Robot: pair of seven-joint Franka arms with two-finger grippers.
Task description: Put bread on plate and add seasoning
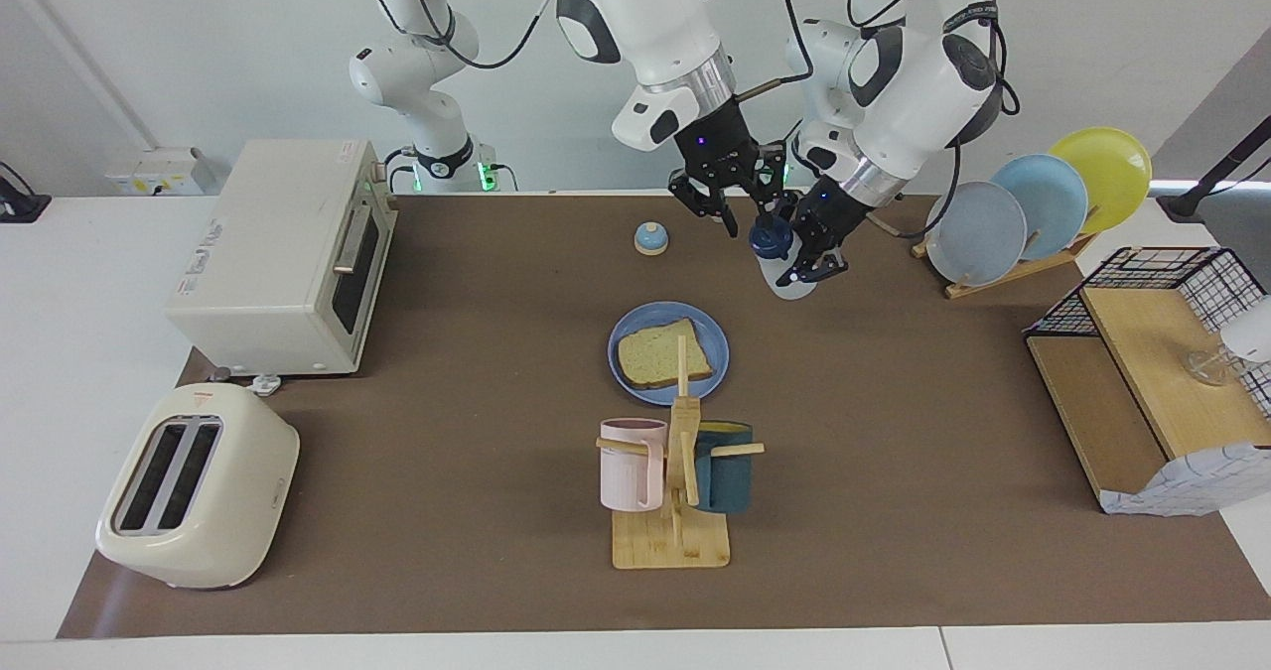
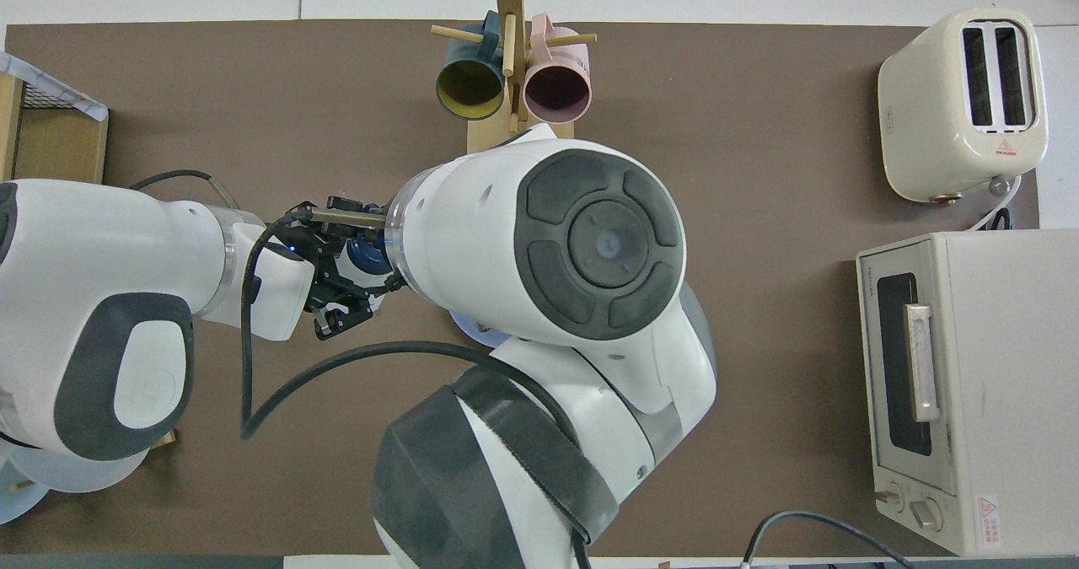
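On the brown surface (image 1: 894, 452) the plate (image 1: 626, 337) lies just nearer to me than the mug rack (image 1: 673, 511), with the bread (image 1: 660, 357) flat on it. My left tool (image 1: 806, 253) is clamped on the seasoning (image 1: 771, 243), held tilted in the air over bare surface toward the left arm's end from the bell (image 1: 650, 239). My right tool (image 1: 740, 213) hangs with fingers spread just above the bottle's dark cap.

A plain white wall (image 1: 199, 65) rises along the table's robot edge, with a pale wall socket box (image 1: 159, 169) low on it near the right arm's corner. The white table (image 1: 70, 293) carries a brown mat (image 1: 894, 511) covering most of its top, leaving white margins at both ends. Light is even, with soft shadows
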